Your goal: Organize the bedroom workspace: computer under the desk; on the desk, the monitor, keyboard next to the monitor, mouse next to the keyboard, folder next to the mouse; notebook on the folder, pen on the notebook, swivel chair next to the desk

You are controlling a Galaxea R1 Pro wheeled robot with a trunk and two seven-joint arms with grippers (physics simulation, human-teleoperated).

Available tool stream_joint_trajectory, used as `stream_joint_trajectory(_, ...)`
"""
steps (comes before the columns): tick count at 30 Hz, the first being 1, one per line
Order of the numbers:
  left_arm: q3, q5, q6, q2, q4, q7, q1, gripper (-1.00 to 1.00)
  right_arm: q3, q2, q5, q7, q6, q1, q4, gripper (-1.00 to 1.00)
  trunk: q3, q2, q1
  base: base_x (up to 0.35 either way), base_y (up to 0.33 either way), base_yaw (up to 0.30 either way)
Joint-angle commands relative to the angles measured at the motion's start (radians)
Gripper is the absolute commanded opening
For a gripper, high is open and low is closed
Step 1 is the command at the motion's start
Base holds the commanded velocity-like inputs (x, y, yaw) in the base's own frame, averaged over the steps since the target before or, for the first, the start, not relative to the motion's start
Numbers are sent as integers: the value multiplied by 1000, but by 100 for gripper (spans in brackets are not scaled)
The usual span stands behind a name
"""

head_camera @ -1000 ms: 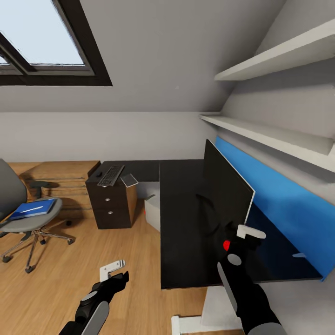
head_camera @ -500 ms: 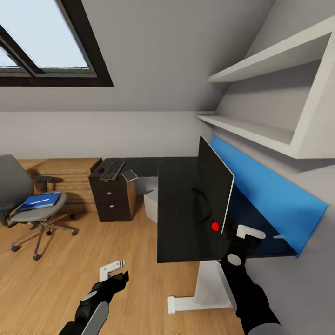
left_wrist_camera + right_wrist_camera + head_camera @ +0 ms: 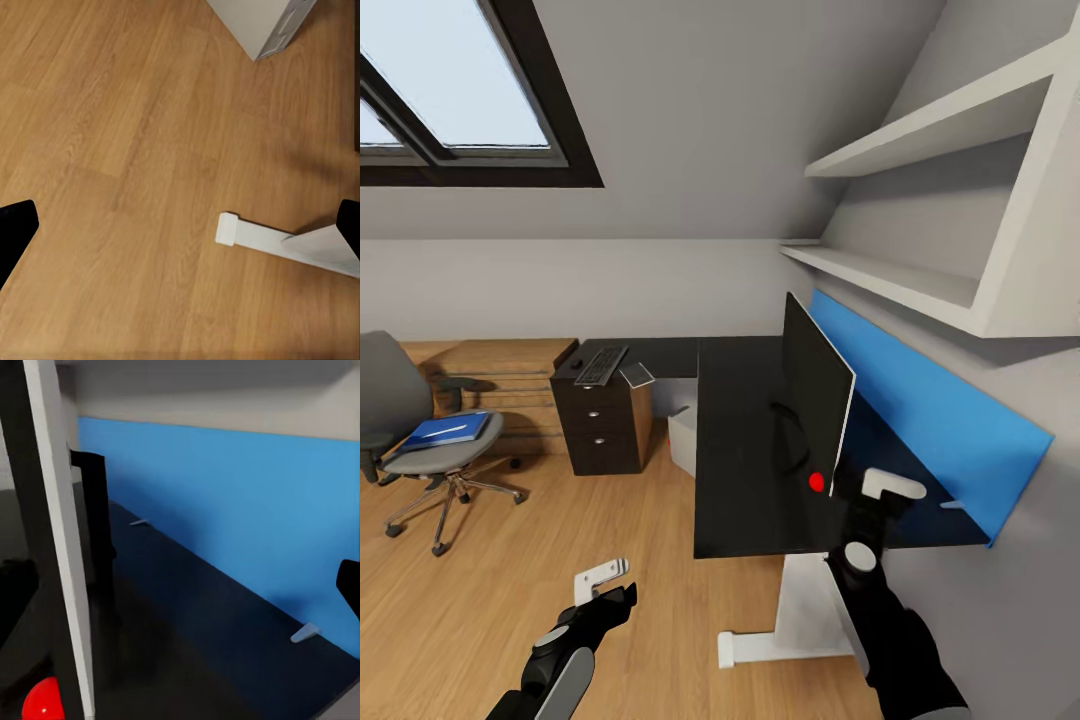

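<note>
Monitor [image 3: 56, 547] edge-on against blue panel [image 3: 247, 510]

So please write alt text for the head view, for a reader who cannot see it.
A monitor stands on a black desk by a blue wall panel, the right tool near its corner. Further left, a blue folder lies on a swivel chair.

The monitor [image 3: 56, 532] stands edge-on on the glossy black desk [image 3: 195, 630], its silver-white edge upright and its thin black stand [image 3: 96, 510] behind it. A red dot [image 3: 43, 699] sits at its lower corner. A blue wall panel [image 3: 240, 510] borders the desk.
</note>
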Motion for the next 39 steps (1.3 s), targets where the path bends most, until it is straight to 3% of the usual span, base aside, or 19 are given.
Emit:
stream_joint_trajectory(1, -3, 8, 1, 1, -1, 9, -1, 100, 4, 0, 4, 4, -5, 6, -9, 100, -1, -1, 0, -2, -1, 0)
stream_joint_trajectory(5, -2, 8, 1, 1, -1, 9, -1, 100, 11, -1, 6, 81, -18, 37, -61, 100, -1, -1, 0, -1, -1, 0)
stream_joint_trajectory(9, -2, 8, 1, 1, -1, 9, -1, 100, 12, -2, 8, 107, -20, 43, -74, 100, -1, -1, 0, 0, 0, 0)
stream_joint_trajectory(30, -3, 7, 1, 0, -1, 10, -1, 100, 12, -6, 10, 117, -22, 47, -77, 100, -1, -1, 0, 123, -19, 0)
stream_joint_trajectory(39, -4, 4, 0, 0, -1, 11, -1, 100, 11, -7, 10, 117, -22, 47, -77, 100, -1, -1, 0, 45, -160, 0)
